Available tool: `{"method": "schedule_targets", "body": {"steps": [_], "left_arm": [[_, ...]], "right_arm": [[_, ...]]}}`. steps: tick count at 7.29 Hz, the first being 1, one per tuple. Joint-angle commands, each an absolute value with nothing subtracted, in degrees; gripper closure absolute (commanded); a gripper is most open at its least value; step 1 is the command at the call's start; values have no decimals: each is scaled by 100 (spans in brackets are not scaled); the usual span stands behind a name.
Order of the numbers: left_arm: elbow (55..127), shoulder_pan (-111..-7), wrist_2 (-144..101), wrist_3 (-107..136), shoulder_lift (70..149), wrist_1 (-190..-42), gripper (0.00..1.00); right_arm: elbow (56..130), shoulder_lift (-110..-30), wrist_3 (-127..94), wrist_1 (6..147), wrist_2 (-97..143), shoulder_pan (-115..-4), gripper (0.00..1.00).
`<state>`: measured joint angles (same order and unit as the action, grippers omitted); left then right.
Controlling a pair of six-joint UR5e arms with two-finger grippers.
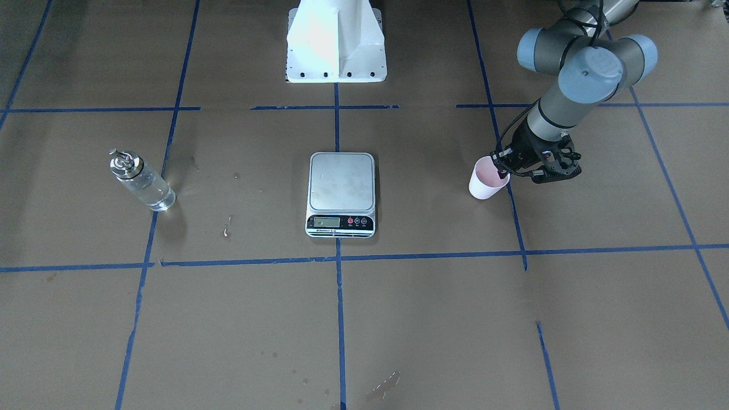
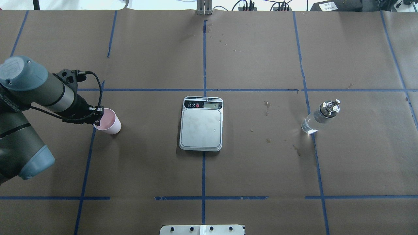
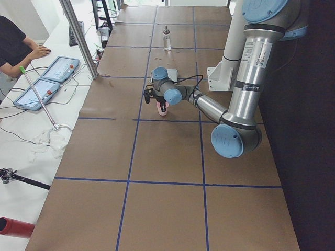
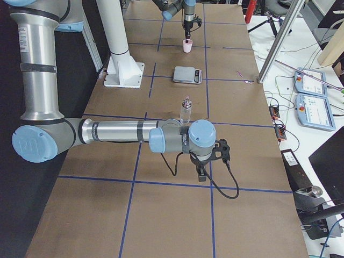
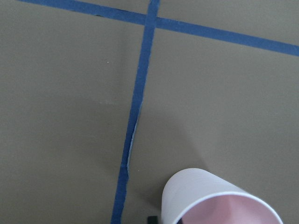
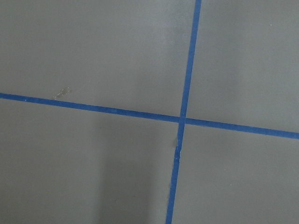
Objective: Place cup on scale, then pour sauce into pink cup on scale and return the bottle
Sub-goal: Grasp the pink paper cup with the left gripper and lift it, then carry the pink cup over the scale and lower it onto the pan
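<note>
Touching cup (image 1: 487,185) rim, left tool (image 1: 504,168), grip unclear, scale (image 1: 340,182) well apart, bottle (image 1: 142,182) beyond, right tool (image 4: 203,171) likewise.

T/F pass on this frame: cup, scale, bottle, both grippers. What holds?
1. The cup stands on the scale. False: it is on the table, off to the robot's left of the scale, and the platform has nothing on it.
2. The left gripper is at the cup's rim. True.
3. The bottle lies on its side. False: it stands upright on the table, to the robot's right of the scale.
4. The bottle has its metal cap on. True.
5. The right gripper holds the bottle. False: it hangs apart from the bottle, over bare table.
</note>
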<state>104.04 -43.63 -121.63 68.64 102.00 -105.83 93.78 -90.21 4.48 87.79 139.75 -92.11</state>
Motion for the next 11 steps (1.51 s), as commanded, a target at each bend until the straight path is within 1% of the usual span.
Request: {"method": "schedule_targets", "body": {"steps": [1,2,3,4,5,7,8,9,11], "left_arm": [[11061,-4403,-12199,6970,10178,-10155,100],[11370,-4412,-12208,6970,10360,-9542,100],[11504,-4421,-12199,6978,10980,-8640,100],[11470,-4395,-12191,7109,11787,-7778,100],[11426,-4360,-12208,7772,12134,-7691,100],[10657,-3878,-12173,8653,12873,-8223,100],[10400,-3598,-11903,9023,13050,-8531,100],[10067,-3482,-11692,9044,13269,-8543,100],[9827,-3384,-11533,9219,13280,-8841,100]], "right_arm": [[9378,-9018,448,8789,13975,-9211,0],[9395,-9026,457,8763,13975,-9211,0],[9422,-9026,457,8745,13957,-9211,0],[9422,-9026,457,8745,13957,-9211,0],[9422,-9026,448,8763,13966,-9211,0],[9431,-9026,448,8754,13966,-9211,0],[9422,-9026,448,8737,13975,-9211,0],[9439,-9035,448,8728,13966,-9211,0],[9457,-9035,448,8719,13975,-9211,0]]}}
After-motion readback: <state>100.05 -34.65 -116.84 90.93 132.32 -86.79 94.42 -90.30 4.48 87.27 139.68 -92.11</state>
